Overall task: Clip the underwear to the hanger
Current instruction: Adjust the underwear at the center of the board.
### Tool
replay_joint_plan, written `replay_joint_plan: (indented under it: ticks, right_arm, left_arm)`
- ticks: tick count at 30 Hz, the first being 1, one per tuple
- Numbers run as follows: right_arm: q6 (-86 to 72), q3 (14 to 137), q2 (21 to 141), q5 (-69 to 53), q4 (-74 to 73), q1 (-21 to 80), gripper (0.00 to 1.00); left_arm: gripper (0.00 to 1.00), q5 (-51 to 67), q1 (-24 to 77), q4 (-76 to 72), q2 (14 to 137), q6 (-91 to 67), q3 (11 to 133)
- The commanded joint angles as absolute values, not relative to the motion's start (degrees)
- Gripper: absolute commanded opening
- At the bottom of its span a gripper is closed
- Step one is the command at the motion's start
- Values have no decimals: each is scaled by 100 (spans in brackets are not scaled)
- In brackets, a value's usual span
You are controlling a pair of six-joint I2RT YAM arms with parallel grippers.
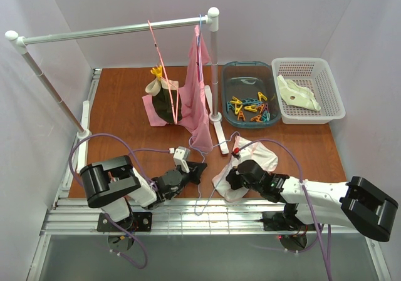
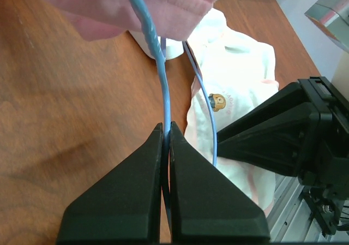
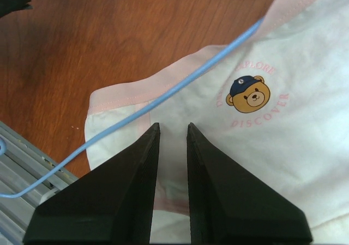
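The underwear (image 1: 258,158), white with pink edging and a bear print, lies on the table near the front; it fills the right wrist view (image 3: 256,141). My right gripper (image 1: 233,177) (image 3: 173,126) is down on it, jaws narrowed on a raised fold of the fabric. The light-blue hanger (image 2: 165,92) runs from under a hanging pink garment (image 1: 199,99) to my left gripper (image 1: 199,168) (image 2: 167,125), which is shut on its wire. Another stretch of the hanger (image 3: 180,84) crosses the underwear's waistband. Its hook (image 1: 200,29) is off the rail.
A pink wire hanger (image 1: 158,52) with dark and pink clothes (image 1: 166,104) hangs from the rail (image 1: 119,30). A grey bin (image 1: 229,96) holds clothes pegs; the white basket (image 1: 335,109) to its right holds a cream garment (image 1: 299,93). The rail's post (image 1: 215,74) stands behind the underwear.
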State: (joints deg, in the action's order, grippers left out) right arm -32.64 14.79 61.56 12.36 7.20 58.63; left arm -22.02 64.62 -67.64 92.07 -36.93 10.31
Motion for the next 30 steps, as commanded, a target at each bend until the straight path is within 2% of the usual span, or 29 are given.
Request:
replay_joint_plan:
  ticks: [1, 17, 30]
  right_arm:
    - [-3489, 1354, 6293, 1283, 738, 6047, 17]
    - [-3990, 1327, 6249, 1538, 344, 6662, 17]
    - [-4069, 1441, 5968, 1881, -211, 6724, 17]
  left_arm:
    - [0, -2013, 6407, -6996, 9369, -3551, 1212]
    - [0, -1925, 6022, -7031, 9501, -3516, 1292]
    - [0, -1100, 5440, -6566, 9394, -3278, 1573]
